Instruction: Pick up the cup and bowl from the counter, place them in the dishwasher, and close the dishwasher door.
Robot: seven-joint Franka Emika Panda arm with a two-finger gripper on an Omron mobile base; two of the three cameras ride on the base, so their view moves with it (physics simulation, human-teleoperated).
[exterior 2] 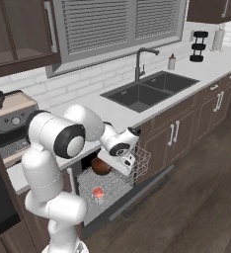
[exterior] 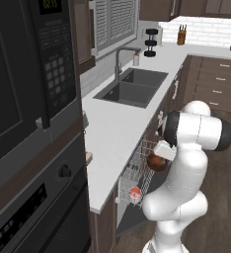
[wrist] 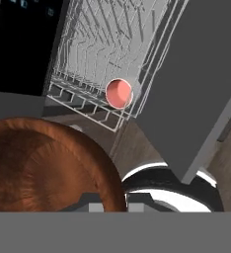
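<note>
The arm [exterior 2: 63, 163] is built of glossy white, rounded, bulbous segments with dark grey-black bands at the joints; its white, boxy hand [exterior 2: 121, 159] has darker parts underneath.

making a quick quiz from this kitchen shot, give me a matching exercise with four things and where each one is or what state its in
Things:
1. cup
2. bowl
3. dishwasher door
4. tap

Places or states:
A. held at the gripper, above the rack
B. folded down open
C. standing behind the sink on the counter
D. sitting in the pulled-out wire rack

Pairs: 1-D, 2-A, 3-B, 4-C
</note>
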